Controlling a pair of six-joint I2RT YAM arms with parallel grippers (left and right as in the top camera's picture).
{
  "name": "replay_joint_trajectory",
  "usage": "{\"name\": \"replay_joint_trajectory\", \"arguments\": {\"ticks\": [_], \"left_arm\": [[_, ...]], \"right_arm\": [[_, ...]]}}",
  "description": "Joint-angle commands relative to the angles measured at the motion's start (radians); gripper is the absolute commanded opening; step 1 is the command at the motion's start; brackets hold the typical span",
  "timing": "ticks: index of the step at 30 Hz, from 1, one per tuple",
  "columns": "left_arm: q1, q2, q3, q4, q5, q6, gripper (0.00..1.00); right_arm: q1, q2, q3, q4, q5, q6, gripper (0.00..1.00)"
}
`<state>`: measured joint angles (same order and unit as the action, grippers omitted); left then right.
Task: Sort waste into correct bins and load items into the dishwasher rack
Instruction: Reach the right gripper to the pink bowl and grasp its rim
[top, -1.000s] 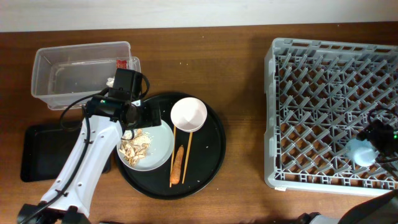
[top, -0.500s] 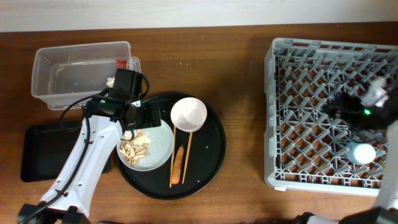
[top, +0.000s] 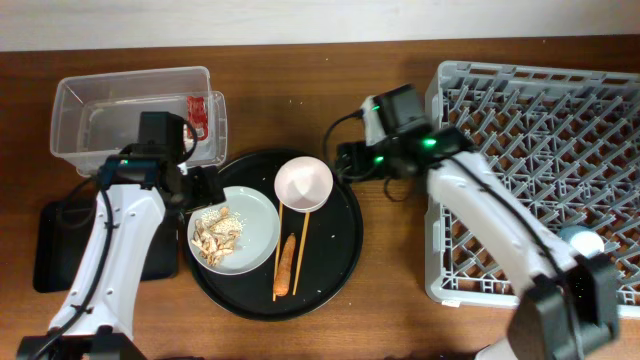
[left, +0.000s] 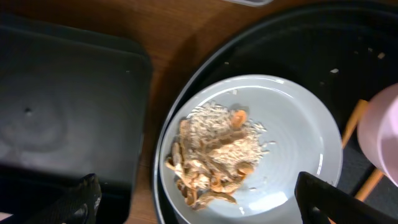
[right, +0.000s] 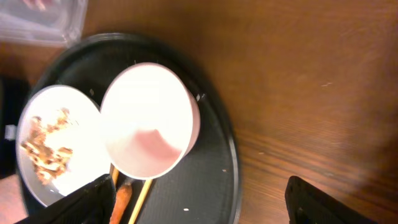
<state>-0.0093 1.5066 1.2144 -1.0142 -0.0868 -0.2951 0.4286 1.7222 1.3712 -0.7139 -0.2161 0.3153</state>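
Observation:
My left gripper is open and empty, low over the left side of the pale plate, which holds beige food scraps. The left wrist view shows the scraps between my spread fingers. My right gripper is open just right of the white bowl, also in the right wrist view. Chopsticks and the orange carrot lie below the bowl. The red wrapper lies in the clear tub. The light-blue cup sits in the grey rack. I cannot make out the white scrap.
The plate, bowl, chopsticks and carrot all rest on a large round black tray. The shallow black rectangular tray lies at the left below the tub. Bare wooden table lies between the round tray and the rack.
My right arm left the cup in the rack's lower right and swung left to the bowl. My left gripper shifted left, off the plate's top edge.

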Motion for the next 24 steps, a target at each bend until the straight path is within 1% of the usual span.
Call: {"name": "replay_joint_trajectory", "arguments": {"ticks": [1, 4, 7, 10, 12, 14, 15, 16, 17, 19, 21, 24], "left_arm": [[0.014, -0.021, 0.003, -0.006, -0.007, -0.003, 0.99], [0.014, -0.021, 0.003, -0.006, -0.007, -0.003, 0.99], [0.014, -0.021, 0.003, -0.006, -0.004, -0.003, 0.99], [0.014, -0.021, 0.003, -0.006, -0.003, -0.003, 0.99], [0.014, -0.021, 0.003, -0.006, -0.003, -0.003, 0.99], [0.014, -0.021, 0.003, -0.005, 0.005, -0.003, 0.99], [0.014, -0.021, 0.003, -0.005, 0.013, -0.003, 0.99], [0.014, -0.02, 0.003, -0.005, 0.02, -0.003, 0.99], [0.014, -0.021, 0.003, -0.005, 0.019, -0.003, 0.99], [0.014, -0.021, 0.003, -0.005, 0.019, -0.003, 0.99], [0.014, -0.021, 0.003, -0.005, 0.019, -0.003, 0.99], [0.014, -0.021, 0.003, -0.005, 0.019, -0.003, 0.99]], "right_arm": [[0.053, 0.107, 0.014, 0.046, 0.045, 0.106, 0.75], [0.082, 0.175, 0.014, 0.1, 0.045, 0.148, 0.59], [0.095, 0.217, 0.014, 0.121, 0.045, 0.193, 0.55], [0.111, 0.263, 0.014, 0.124, 0.048, 0.199, 0.48], [0.116, 0.275, 0.014, 0.12, 0.052, 0.2, 0.35], [0.114, 0.272, 0.014, 0.12, 0.052, 0.2, 0.21], [0.112, 0.267, 0.016, 0.12, 0.054, 0.199, 0.18], [0.107, 0.255, 0.02, 0.112, 0.062, 0.199, 0.11], [0.1, 0.242, 0.026, 0.099, 0.078, 0.199, 0.06], [0.082, 0.195, 0.052, 0.057, 0.134, 0.191, 0.04], [0.067, 0.156, 0.092, 0.006, 0.15, 0.144, 0.04], [0.022, 0.088, 0.163, -0.118, 0.214, 0.126, 0.04]]}}
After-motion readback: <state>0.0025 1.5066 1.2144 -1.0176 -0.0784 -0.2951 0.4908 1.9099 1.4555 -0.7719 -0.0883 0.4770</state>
